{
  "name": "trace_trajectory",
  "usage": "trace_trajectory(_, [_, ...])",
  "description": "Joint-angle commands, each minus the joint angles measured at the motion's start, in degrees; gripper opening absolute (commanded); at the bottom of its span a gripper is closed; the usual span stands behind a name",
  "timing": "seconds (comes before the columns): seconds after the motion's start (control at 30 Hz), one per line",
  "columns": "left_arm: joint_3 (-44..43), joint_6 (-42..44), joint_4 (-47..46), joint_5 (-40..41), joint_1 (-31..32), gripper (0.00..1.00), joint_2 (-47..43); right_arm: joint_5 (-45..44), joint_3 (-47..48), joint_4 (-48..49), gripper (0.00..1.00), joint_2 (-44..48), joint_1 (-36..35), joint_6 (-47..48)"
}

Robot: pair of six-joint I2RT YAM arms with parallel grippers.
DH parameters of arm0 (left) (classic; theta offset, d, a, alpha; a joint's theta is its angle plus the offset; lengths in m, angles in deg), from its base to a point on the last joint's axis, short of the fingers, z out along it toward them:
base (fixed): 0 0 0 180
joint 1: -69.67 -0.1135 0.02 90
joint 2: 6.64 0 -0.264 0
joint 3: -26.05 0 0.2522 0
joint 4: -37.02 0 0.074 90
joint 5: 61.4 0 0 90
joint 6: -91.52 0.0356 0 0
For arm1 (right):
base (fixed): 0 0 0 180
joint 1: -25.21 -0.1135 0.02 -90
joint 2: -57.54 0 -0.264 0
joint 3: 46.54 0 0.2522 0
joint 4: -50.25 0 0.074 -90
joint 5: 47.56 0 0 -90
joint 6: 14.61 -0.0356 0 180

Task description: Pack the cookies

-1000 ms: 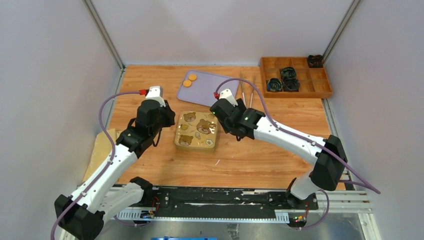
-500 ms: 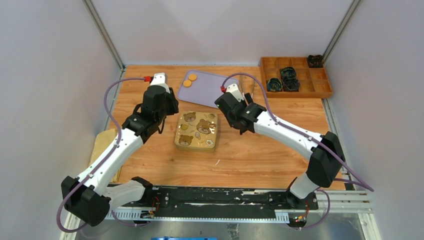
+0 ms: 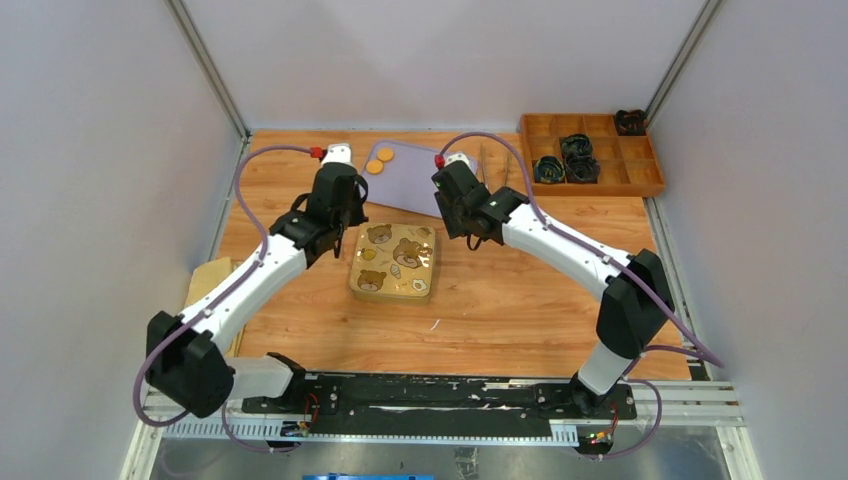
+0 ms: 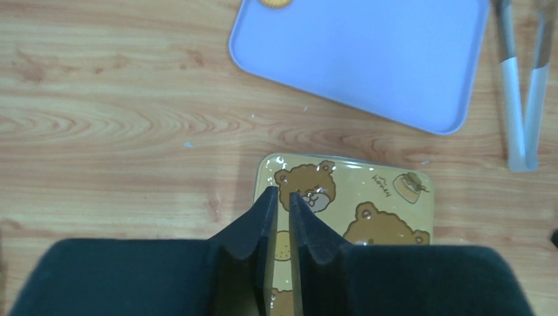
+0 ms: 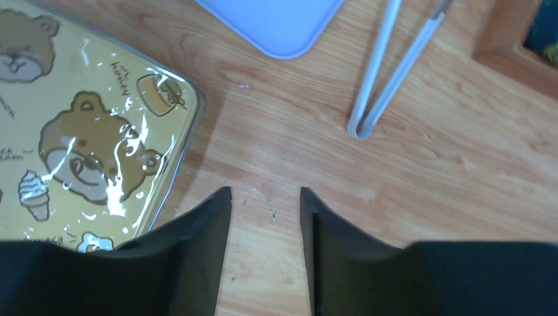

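Observation:
Two round orange cookies (image 3: pixel 378 160) lie on the far left end of a lavender tray (image 3: pixel 420 180); the edge of one cookie (image 4: pixel 275 2) shows at the top of the left wrist view. A shut yellow bear-print tin (image 3: pixel 393 262) sits in front of the tray. My left gripper (image 4: pixel 283 193) hovers over the tin's far left corner (image 4: pixel 375 191), its jaws a narrow gap apart with nothing between them. My right gripper (image 5: pixel 265 191) stands open and empty over bare wood just right of the tin (image 5: pixel 85 125).
Metal tongs (image 3: pixel 492 180) lie right of the tray, also in the right wrist view as tongs (image 5: pixel 388 72). A wooden compartment box (image 3: pixel 590 150) with dark items stands at the far right. A cardboard piece (image 3: pixel 205 290) lies at the table's left edge.
Both arms have reached farther from the bases. My left gripper went from left of the tin to its far left corner. The right gripper shifted toward the tray.

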Motion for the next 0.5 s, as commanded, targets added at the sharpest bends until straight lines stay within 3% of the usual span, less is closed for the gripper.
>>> trace_trajectory(0.0, [2.42,-1.24,-1.29,0.8,-0.67,0.11,6.4,9.09,-1.39,4.96,0.33,-0.24,0.97,0.85])
trace_trajectory(0.17, [2.18,-4.45,-0.38,2.22,-6.4,0.0,15.41,15.74,1.6,7.25,0.0,-5.01,2.63,1.44])
trace_trajectory(0.47, [5.4,-5.56,-0.45,7.68,-7.4,0.0,19.31,30.0,8.34,7.72,0.0,-15.61,3.03,0.36])
